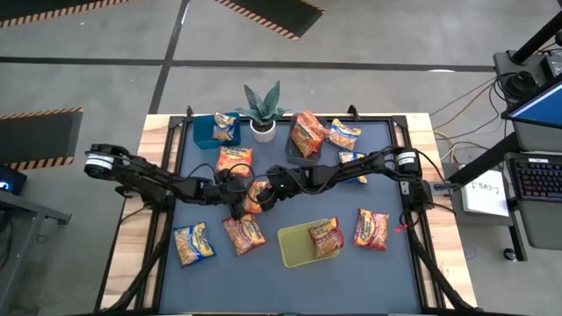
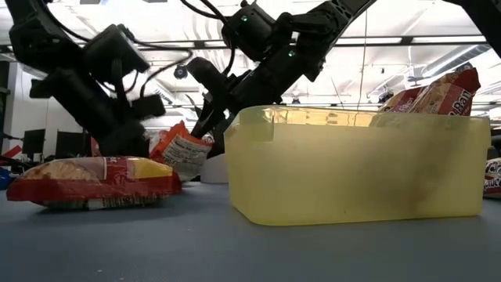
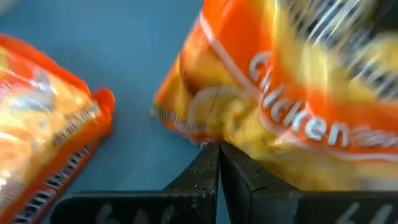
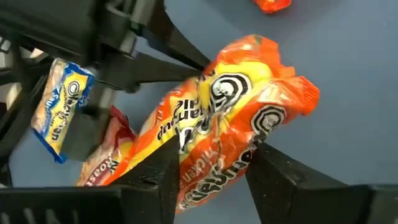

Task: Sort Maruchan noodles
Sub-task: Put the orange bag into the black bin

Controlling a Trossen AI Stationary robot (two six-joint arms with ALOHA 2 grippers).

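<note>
Orange noodle packet: hanging mid-table, pinched at one edge by the left gripper. Right gripper is straddling its other end, fingers touching both sides.

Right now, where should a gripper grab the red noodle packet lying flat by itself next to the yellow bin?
Probably by a short crimped end of the red noodle packet, coming straight down from above. It lies flat on the mat, apart from the yellow bin, so its thin end seam looks easier to pinch than the wide middle.
</note>
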